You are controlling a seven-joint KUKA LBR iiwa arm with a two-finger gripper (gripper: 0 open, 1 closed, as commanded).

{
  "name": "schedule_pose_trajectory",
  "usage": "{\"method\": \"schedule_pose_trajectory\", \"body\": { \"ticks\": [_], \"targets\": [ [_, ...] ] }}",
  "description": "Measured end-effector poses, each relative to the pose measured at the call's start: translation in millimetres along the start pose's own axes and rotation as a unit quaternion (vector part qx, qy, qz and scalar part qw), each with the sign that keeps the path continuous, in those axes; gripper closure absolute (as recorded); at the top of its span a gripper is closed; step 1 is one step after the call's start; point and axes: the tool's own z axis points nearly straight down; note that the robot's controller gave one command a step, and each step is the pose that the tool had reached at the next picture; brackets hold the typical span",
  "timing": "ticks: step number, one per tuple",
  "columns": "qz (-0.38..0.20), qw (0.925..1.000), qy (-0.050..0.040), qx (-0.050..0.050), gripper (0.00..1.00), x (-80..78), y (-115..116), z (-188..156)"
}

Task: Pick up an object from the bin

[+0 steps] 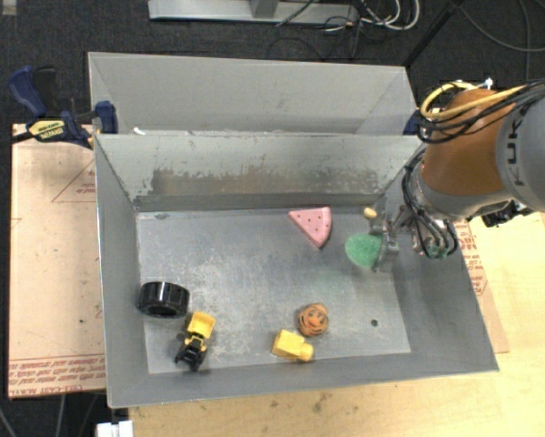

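My pincer (382, 244) sits low by the right wall of the bin (254, 271), against the right edge of a green rounded lump (359, 250). Whether the pincer is open, closed or gripping, I cannot tell. The lump lies on the bin floor, right side, toward the back. Near it to the left, apart: pink wedge (312, 225). Toward the front: small orange ball (313, 319), with a yellow block (293, 345) just beside it. Front left, well apart from me: black ring (163, 299) and yellow-and-black toy vehicle (194, 338), close together.

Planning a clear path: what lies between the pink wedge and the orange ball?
Nothing: the camera view shows bare bin floor between pink wedge and orange ball.
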Motion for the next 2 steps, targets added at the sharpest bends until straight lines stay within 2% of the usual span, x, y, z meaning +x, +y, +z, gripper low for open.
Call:
{"method": "schedule_pose_trajectory", "body": {
  "ticks": [1,2],
  "targets": [
    [0.000,1.0000,0.0040,0.000,1.00,1.5,0.1,-6.8],
    [0.000,1.0000,0.0044,0.000,1.00,1.8,0.2,-23.5]
  ]
}}
